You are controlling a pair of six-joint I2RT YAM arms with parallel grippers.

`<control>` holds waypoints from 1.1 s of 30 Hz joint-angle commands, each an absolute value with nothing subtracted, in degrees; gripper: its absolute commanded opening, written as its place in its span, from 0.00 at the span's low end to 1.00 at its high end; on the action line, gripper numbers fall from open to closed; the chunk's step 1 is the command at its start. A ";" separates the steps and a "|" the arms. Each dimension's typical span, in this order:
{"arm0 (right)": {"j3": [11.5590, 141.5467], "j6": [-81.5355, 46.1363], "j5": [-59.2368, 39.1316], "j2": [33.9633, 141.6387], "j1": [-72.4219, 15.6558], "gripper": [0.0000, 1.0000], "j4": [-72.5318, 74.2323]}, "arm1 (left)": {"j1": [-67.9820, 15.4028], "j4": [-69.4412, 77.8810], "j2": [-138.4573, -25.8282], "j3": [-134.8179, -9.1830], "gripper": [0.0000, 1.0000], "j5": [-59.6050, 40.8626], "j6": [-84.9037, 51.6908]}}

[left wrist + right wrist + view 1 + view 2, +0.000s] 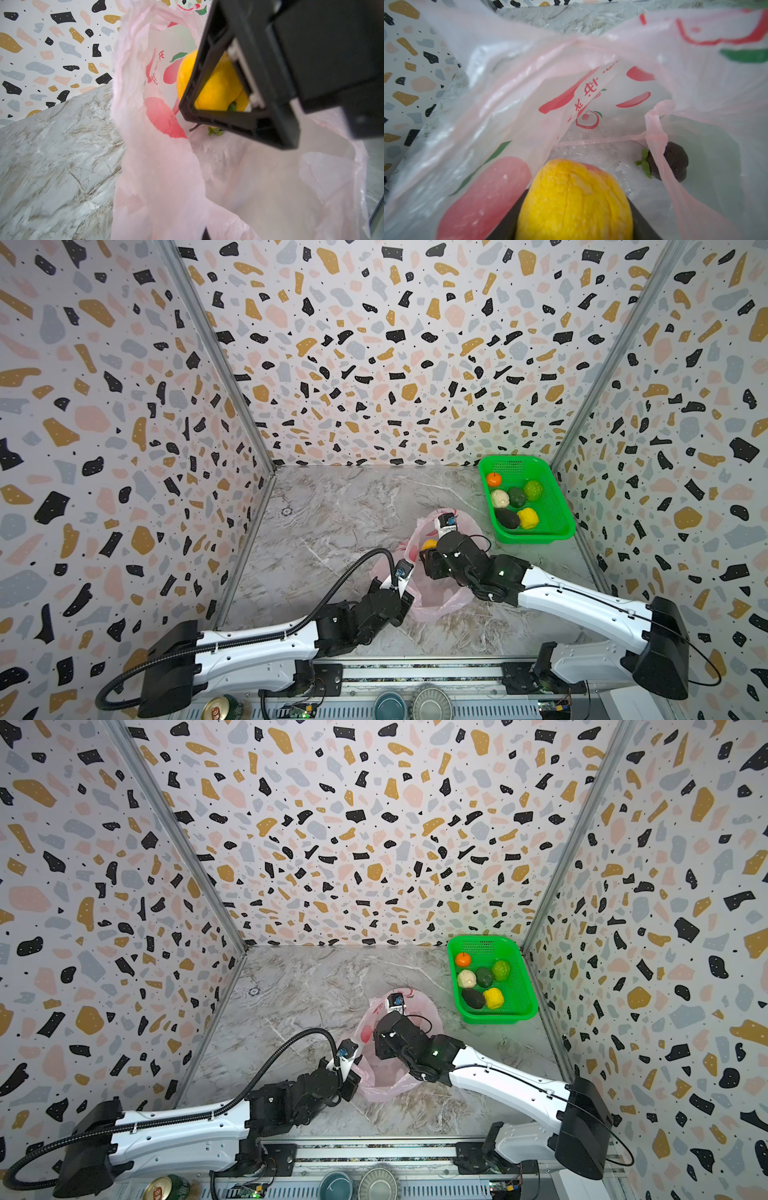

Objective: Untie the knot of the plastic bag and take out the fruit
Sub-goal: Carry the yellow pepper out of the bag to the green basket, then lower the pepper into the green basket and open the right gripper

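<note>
Gripping a yellow fruit (574, 199) in my right jaws, left jaws pinch the opened plastic bag (440, 599); basket (536, 536) holds six, dark fruit (677, 160) left.

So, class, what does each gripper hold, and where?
Right gripper: the yellow fruit, by its sides, inside the plastic bag. Left gripper: apparently the bag's rim.

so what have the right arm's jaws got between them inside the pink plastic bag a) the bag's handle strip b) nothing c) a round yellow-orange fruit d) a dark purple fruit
c: in the right wrist view the right gripper has the round yellow-orange fruit between its jaws inside the thin pink plastic bag, while the dark purple fruit lies apart from it, deeper in.
</note>
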State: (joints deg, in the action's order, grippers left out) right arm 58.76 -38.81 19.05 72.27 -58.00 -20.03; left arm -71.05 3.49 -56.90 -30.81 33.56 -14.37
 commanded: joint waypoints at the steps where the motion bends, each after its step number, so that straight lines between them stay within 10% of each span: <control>1: 61.85 -40.07 20.03 68.12 -56.40 0.51 -24.81 | -71.19 4.13 -55.94 -31.11 0.00 34.46 -14.84; 17: 62.60 -26.40 10.51 63.30 -24.72 0.52 -24.96 | -71.19 4.22 -55.64 -31.05 0.00 34.07 -14.69; 33: 63.94 -20.58 3.09 83.51 3.55 0.53 -11.49 | -71.19 4.41 -56.00 -31.38 0.00 33.42 -14.59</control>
